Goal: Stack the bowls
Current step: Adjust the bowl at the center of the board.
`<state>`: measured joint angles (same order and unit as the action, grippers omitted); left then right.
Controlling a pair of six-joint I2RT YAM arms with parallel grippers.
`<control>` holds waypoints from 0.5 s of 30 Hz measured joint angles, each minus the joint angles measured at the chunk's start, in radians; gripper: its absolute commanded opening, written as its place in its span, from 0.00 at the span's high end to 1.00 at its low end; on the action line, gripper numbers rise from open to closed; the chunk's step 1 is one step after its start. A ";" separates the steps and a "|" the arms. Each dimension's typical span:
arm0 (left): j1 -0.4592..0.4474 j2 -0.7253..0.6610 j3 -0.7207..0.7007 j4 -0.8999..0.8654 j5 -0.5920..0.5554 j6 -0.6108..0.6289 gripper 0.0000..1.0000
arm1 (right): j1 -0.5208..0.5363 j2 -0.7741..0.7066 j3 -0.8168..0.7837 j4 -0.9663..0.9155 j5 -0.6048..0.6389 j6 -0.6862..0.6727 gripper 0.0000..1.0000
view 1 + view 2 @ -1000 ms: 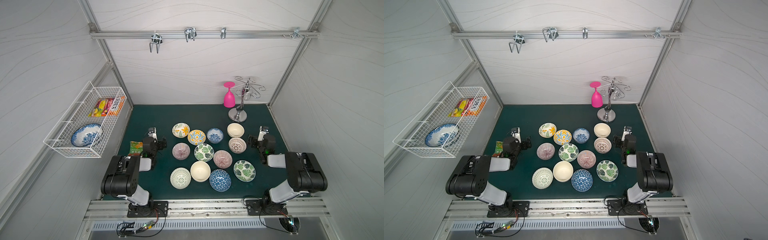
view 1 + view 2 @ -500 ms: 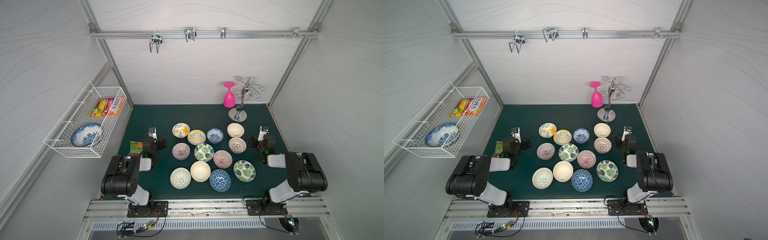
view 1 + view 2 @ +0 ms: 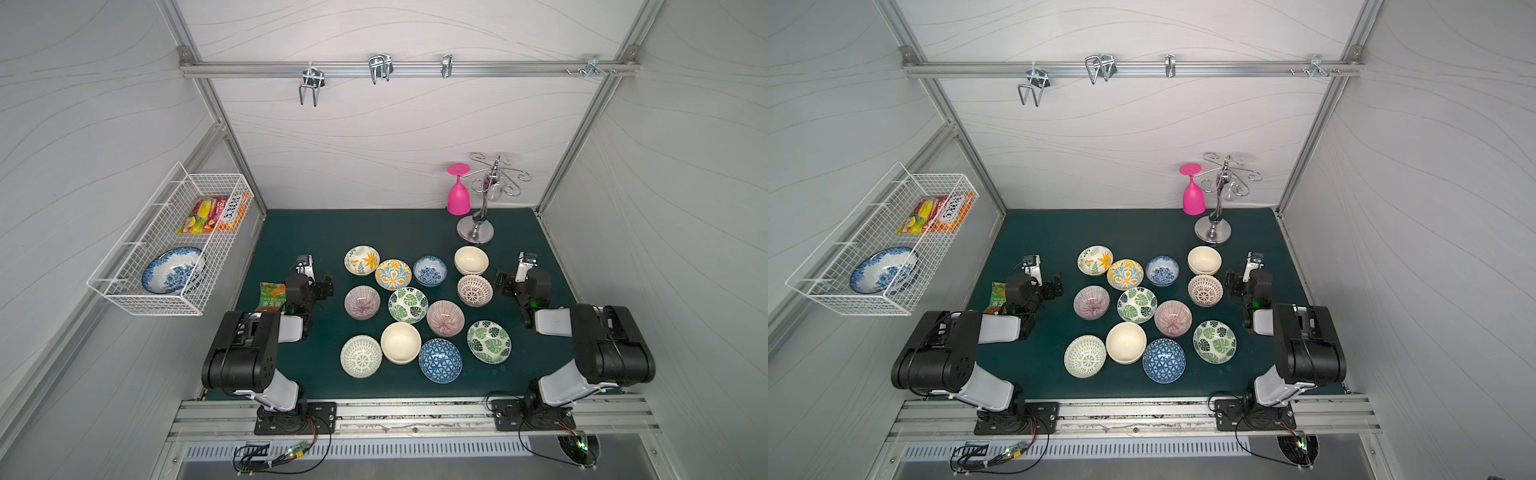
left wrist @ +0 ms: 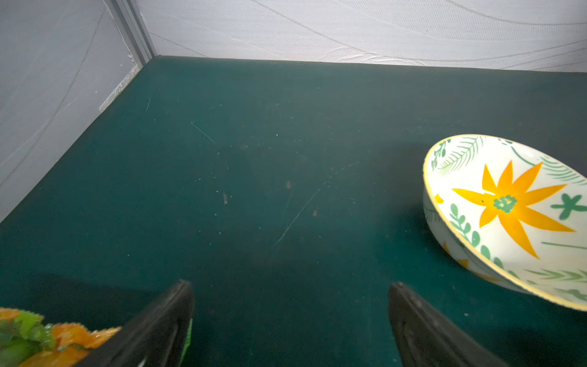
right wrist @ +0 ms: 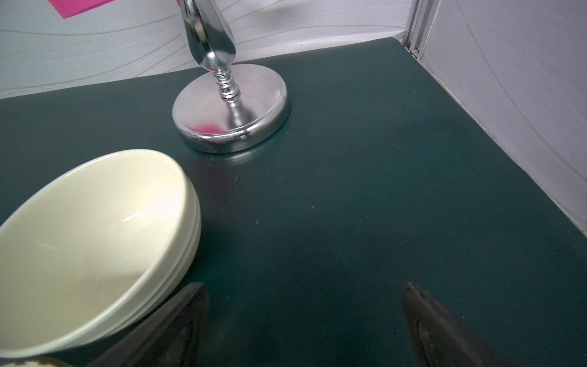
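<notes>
- On the dark green mat (image 3: 415,232), in both top views, the bowls (image 3: 408,304) sit upright in a loose cluster between the two arms. Several rims touch or lie just beside each other, and none is lifted.
- The left gripper (image 4: 290,284) is seen clearly only in the left wrist view. Its jaws are spread wide with bare mat between them, grasping nothing. From above it reads as a dark block and the gap is hard to judge.
- That wrist view also shows the orange-flower bowl (image 4: 508,216) near one finger but apart from it. A corner of the snack packet (image 4: 38,336) shows on the mat behind the other finger.
- The right gripper (image 5: 305,286), in the right wrist view, is likewise released, with only mat between its fingers.
- The cream bowl (image 5: 95,248) lies close beside one of those fingers. Stepped rings run under its rim, a detail lost from above, and I cannot tell whether they are ribs or nested bowls.
- Past it stands the chrome stand (image 5: 232,108), its base carrying a pink reflection.
- Only the top views show the whole spread of bowls and the pink goblet (image 3: 458,195), upside down beside the stand.
- They alone also show the wire basket (image 3: 124,286) on the side wall, which holds a blue-and-white dish (image 3: 172,270) and bright packets (image 3: 208,214).
</notes>
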<state>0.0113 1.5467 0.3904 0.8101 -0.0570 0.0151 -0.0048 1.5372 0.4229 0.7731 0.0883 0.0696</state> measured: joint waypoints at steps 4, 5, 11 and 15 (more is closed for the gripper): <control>-0.018 -0.028 0.009 -0.060 -0.063 -0.002 0.00 | 0.006 -0.103 -0.003 -0.055 0.013 0.001 0.01; -0.025 -0.045 0.024 -0.109 -0.086 -0.008 0.00 | 0.006 -0.138 -0.004 -0.073 0.019 0.002 0.01; -0.063 -0.120 0.251 -0.497 -0.290 -0.158 0.00 | 0.043 -0.371 -0.002 -0.204 0.057 0.006 0.01; -0.114 -0.188 0.410 -0.806 -0.479 -0.308 0.00 | 0.085 -0.538 0.095 -0.414 0.037 0.019 0.01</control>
<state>-0.1024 1.3590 0.8009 0.0036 -0.5362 -0.2932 0.0807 0.9989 0.5179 0.3595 0.1249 0.0887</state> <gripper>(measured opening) 0.999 0.991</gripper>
